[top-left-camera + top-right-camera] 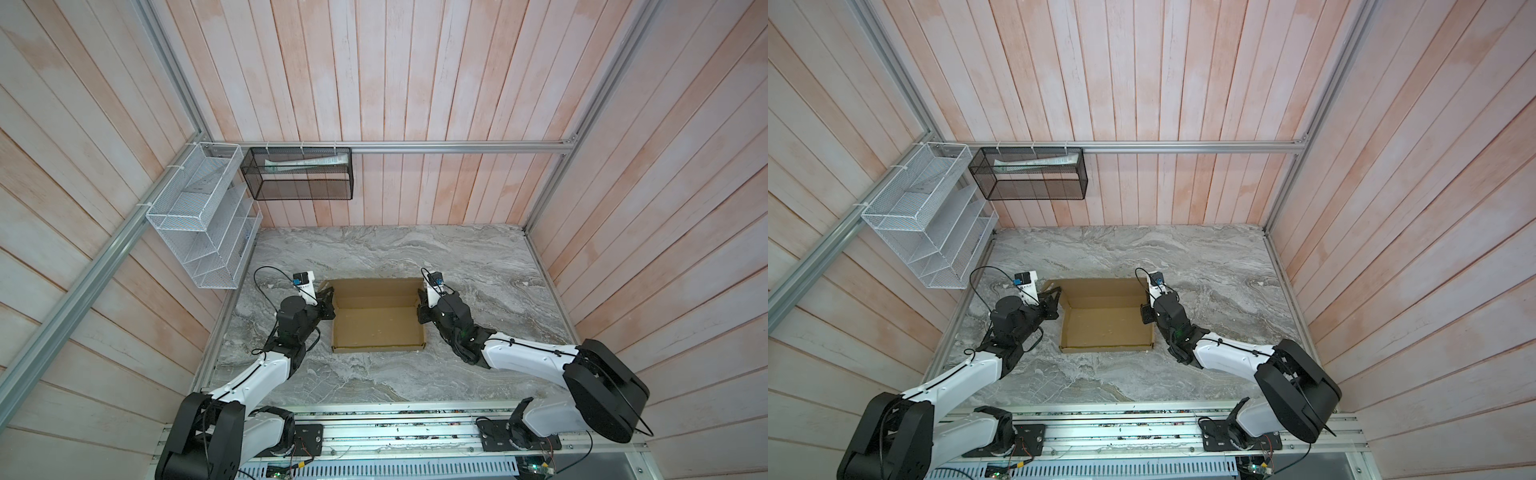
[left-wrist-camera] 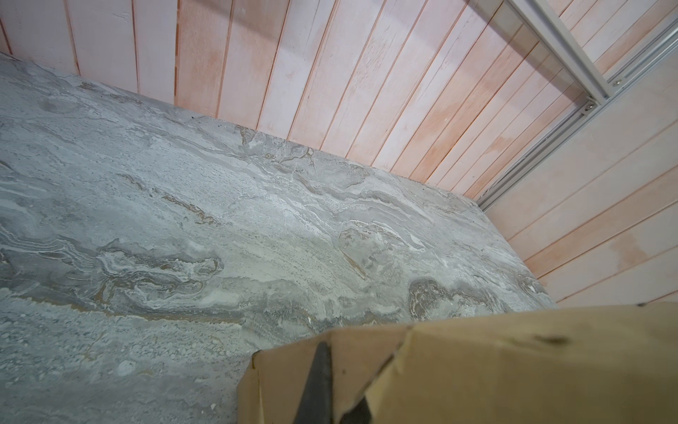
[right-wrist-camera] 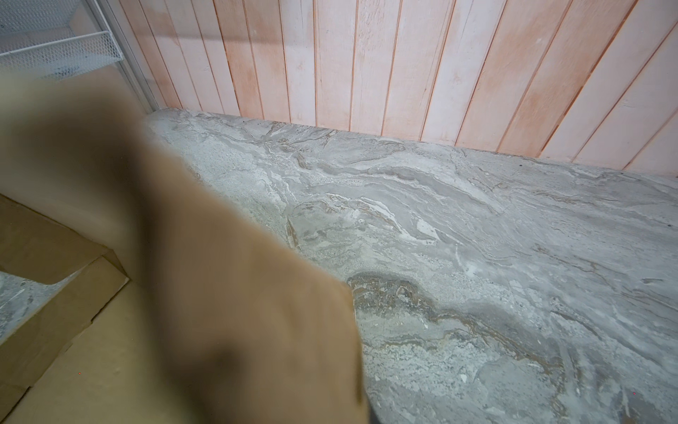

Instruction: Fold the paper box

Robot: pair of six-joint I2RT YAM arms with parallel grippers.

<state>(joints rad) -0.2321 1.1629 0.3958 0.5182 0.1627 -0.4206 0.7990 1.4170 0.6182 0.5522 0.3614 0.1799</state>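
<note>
The paper box [image 1: 376, 328] [image 1: 1106, 328] sits mid-table as a shallow open tan tray with its walls up and its far panel raised. My left gripper [image 1: 328, 301] [image 1: 1054, 301] is at the box's far left corner. In the left wrist view it [image 2: 341, 381] is shut on a cardboard flap [image 2: 513, 367], one black finger [image 2: 319, 385] lying on the outside. My right gripper [image 1: 422, 307] [image 1: 1145, 311] is at the far right corner against the right wall. In the right wrist view blurred cardboard [image 3: 238, 330] hides its fingers; it appears shut on that flap.
The grey marble table [image 1: 415, 257] runs back to pink plank walls. A white wire rack [image 1: 199, 216] hangs on the left wall and a black mesh basket [image 1: 299, 174] on the back rail. An aluminium rail [image 1: 395, 432] carrying the arm bases runs along the front.
</note>
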